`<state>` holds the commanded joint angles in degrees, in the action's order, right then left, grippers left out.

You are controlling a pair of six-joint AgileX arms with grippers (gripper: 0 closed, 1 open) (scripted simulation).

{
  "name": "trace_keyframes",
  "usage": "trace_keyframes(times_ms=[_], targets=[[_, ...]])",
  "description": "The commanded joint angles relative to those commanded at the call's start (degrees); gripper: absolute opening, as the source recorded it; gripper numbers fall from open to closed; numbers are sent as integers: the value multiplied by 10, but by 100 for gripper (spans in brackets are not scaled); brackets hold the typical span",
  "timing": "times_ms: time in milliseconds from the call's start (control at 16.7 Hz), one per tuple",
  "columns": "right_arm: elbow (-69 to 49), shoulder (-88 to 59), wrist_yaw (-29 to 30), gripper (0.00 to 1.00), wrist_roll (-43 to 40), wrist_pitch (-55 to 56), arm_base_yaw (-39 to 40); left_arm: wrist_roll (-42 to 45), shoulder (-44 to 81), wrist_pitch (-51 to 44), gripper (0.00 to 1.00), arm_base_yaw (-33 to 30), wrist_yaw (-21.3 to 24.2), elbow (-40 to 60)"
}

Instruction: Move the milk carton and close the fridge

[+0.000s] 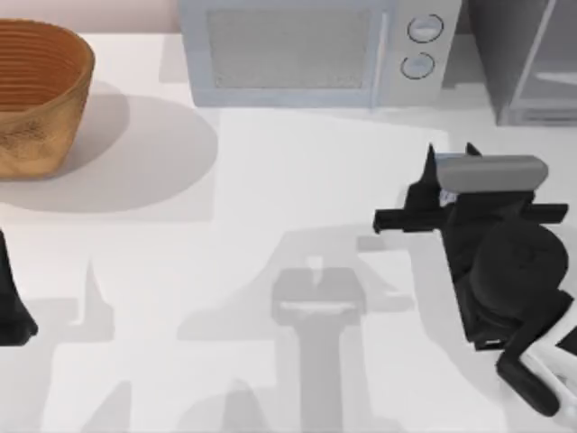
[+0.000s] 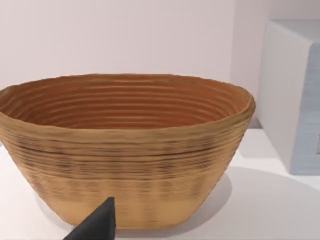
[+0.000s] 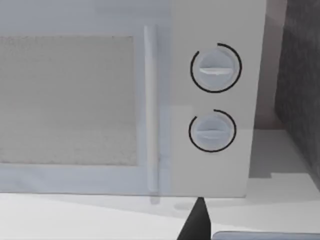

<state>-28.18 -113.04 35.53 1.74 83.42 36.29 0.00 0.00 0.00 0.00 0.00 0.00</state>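
Note:
The fridge (image 1: pixel 505 54) stands at the table's back right corner, a dark-grey speckled cabinet with a pale-framed glassy door, cut off by the picture's edge. Its speckled side (image 3: pixel 302 75) also appears in the right wrist view. The milk carton is partly in view, between my right gripper's fingers. My right gripper (image 1: pixel 451 153) hovers over the right side of the table, pointing toward the back. It is just in front of the microwave's knobs and left of the fridge. Its fingertips stand apart, with the milk carton between them. My left gripper (image 1: pixel 11 307) is parked at the table's left edge.
A light-grey microwave (image 1: pixel 297 50) with a mesh window and two round knobs (image 3: pixel 215 67) fills the back centre. A woven brown basket (image 1: pixel 41 95) sits at the back left, right in front of the left wrist camera (image 2: pixel 125 145). White tabletop (image 1: pixel 270 180) stretches between them.

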Motion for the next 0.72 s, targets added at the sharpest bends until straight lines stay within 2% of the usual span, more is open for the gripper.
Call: trace_keyframes(times_ms=[240,420,720], targets=[[38,88,-150,0,-7,-74,-168,0,0,0,100,0,0,0],[55,164,-227,0,-13,-132,-276,0,0,0,100,0,0,0],[59,254,-319,0,-10,-191,-350,0,0,0,100,0,0,0]])
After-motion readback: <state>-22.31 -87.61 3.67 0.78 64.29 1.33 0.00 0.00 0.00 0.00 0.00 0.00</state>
